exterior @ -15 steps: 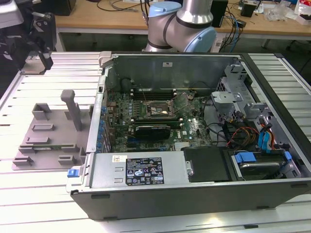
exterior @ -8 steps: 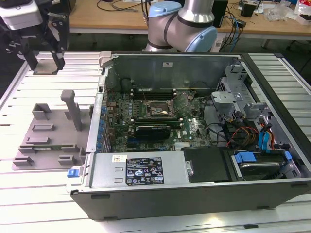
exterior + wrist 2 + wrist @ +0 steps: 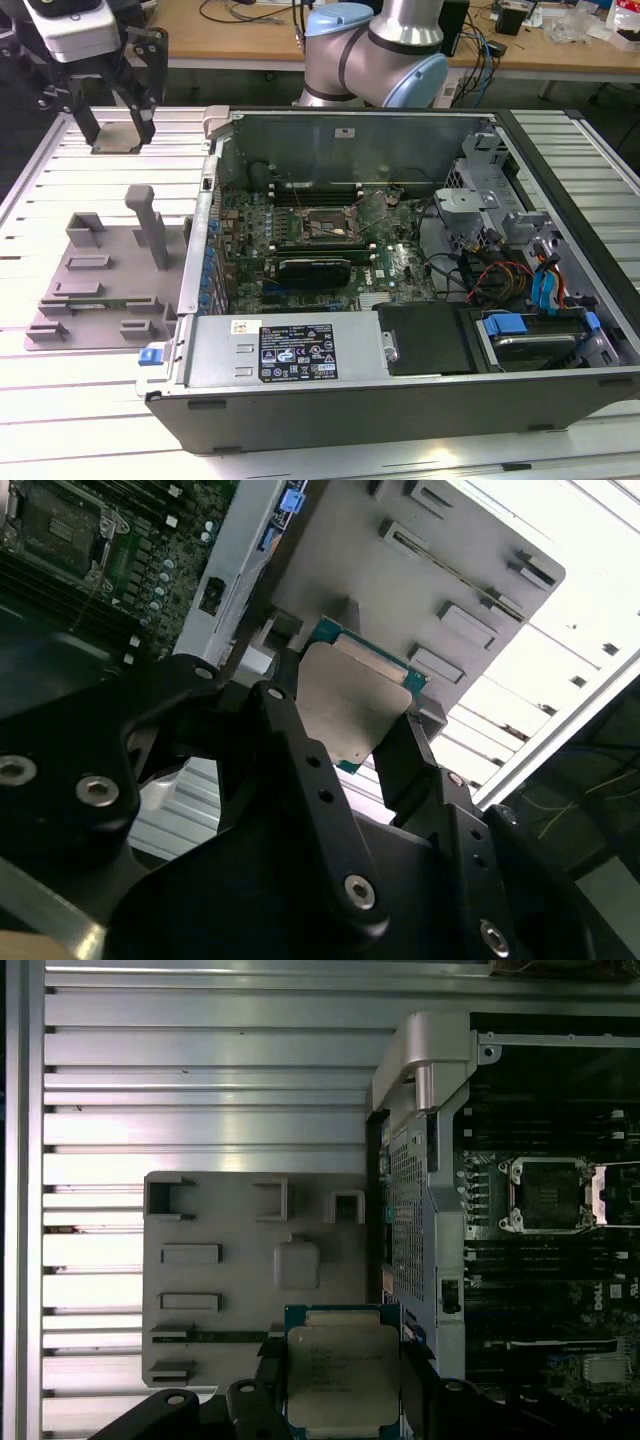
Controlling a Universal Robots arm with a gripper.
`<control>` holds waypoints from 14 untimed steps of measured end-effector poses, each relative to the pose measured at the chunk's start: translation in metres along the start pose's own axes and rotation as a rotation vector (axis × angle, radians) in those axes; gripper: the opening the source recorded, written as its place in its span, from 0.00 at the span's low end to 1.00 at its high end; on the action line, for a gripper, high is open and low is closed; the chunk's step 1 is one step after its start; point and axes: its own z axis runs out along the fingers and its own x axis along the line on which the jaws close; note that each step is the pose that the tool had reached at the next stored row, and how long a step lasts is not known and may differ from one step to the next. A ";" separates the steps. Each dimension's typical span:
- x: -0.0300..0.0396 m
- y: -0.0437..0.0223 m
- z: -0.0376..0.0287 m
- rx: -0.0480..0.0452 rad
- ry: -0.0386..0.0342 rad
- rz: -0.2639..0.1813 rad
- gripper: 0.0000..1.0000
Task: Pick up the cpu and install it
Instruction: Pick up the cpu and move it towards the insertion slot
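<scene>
Up near the grey plastic tray (image 3: 220, 1220), we see our black gripper (image 3: 350, 718) clamped tight on the flat, shiny silver square cpu (image 3: 352, 692). Picking up is done; the black-framed socket (image 3: 553, 1195) sits empty.

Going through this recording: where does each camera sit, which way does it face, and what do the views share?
Exterior view: off the arm, raised, looking down on an open black computer case on a slatted metal table; the silver-and-blue arm and gripper show.
First wrist view: at the wrist, facing straight down on a grey plastic fixture tray; dark fingers show.
Second wrist view: at the wrist, looking obliquely along the fingers.
Shared: both wrist views show the gripper shut on the square silver-topped cpu, and that tray.
</scene>
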 end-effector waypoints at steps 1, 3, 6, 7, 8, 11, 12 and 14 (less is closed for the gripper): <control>-0.0055 0.0001 0.0003 0.0000 -0.0001 0.000 0.55; -0.0145 0.0001 0.0006 0.0000 0.0000 0.000 0.55; -0.0301 0.0002 0.0013 0.0000 -0.0001 0.000 0.55; -0.0328 0.0002 0.0014 -0.0001 -0.0001 0.000 0.55; -0.0360 0.0003 0.0015 0.0000 0.0000 0.000 0.55; -0.0465 0.0004 0.0020 0.0000 0.0000 0.000 0.55; -0.0524 0.0004 0.0022 0.0000 0.0000 0.000 0.55; -0.0588 0.0005 0.0025 0.0000 -0.0001 0.000 0.55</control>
